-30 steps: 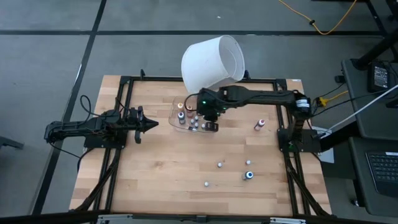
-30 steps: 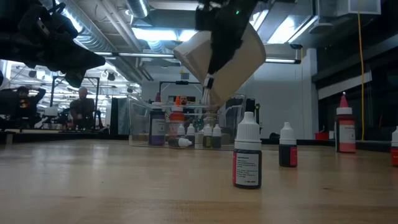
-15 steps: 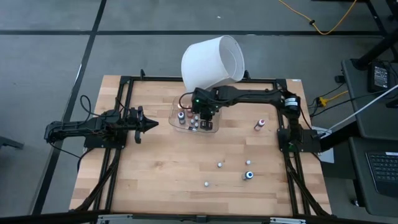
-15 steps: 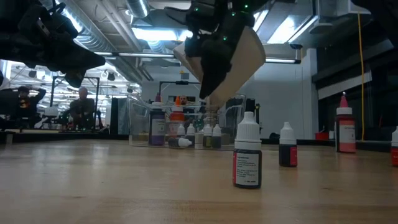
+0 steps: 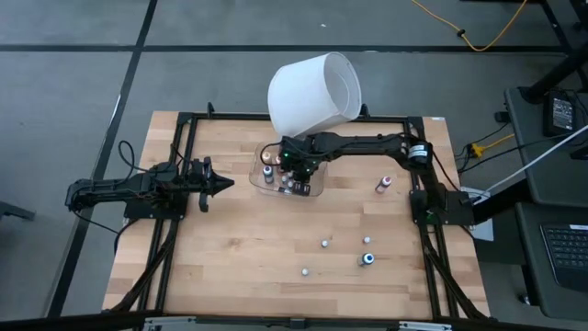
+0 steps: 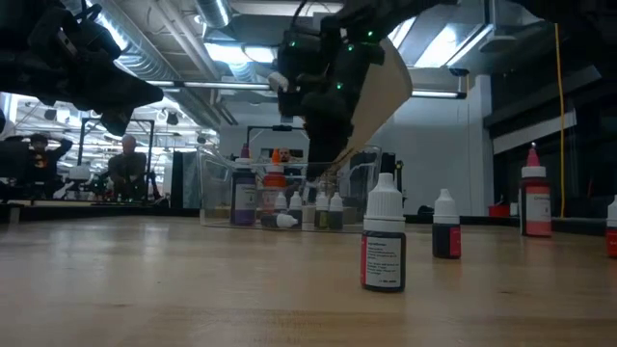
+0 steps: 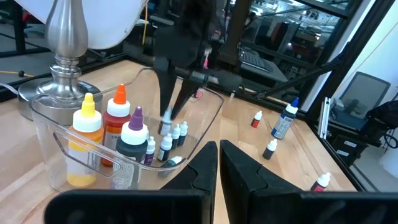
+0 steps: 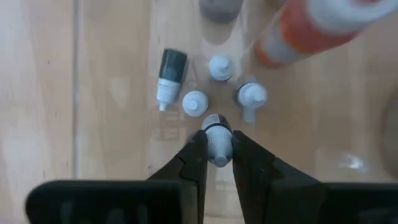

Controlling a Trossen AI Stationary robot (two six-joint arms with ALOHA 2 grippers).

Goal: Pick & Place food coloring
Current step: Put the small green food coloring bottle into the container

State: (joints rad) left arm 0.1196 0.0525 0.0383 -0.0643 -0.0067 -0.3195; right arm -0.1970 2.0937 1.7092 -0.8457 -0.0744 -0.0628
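My right gripper [image 8: 217,149] is pinched on one small white-capped bottle [image 8: 217,134] of food coloring, the fingers [image 8: 194,158] nearly together with only the bottle's width between them. I hold it above the clear tray [image 5: 258,165] at the far middle of the desk [image 5: 276,248], over the little bottles already in there: three standing with white caps [image 8: 195,102] and one lying on its side [image 8: 169,73]. From the left wrist view the held bottle [image 7: 166,126] hangs just over that cluster, beside larger bottles with yellow [image 7: 86,111], orange [image 7: 117,102] and purple [image 7: 136,118] tips.

My left gripper [image 5: 219,183] waits well left of the tray, its fingers [image 7: 242,171] pressed together on nothing.

More food coloring stands loose on the desk: one red-capped bottle [image 5: 385,183] to the tray's right, and four nearer the front, a blue-capped one [image 5: 367,259] among them.

From above, my own arm covers most of the tray, so I cannot make out whether the held bottle touches the tray floor. The big white lampshade [image 5: 312,89] behind the tray hides its far edge. In the level view the bottles inside the tray [image 6: 289,198] blur together behind the plastic.
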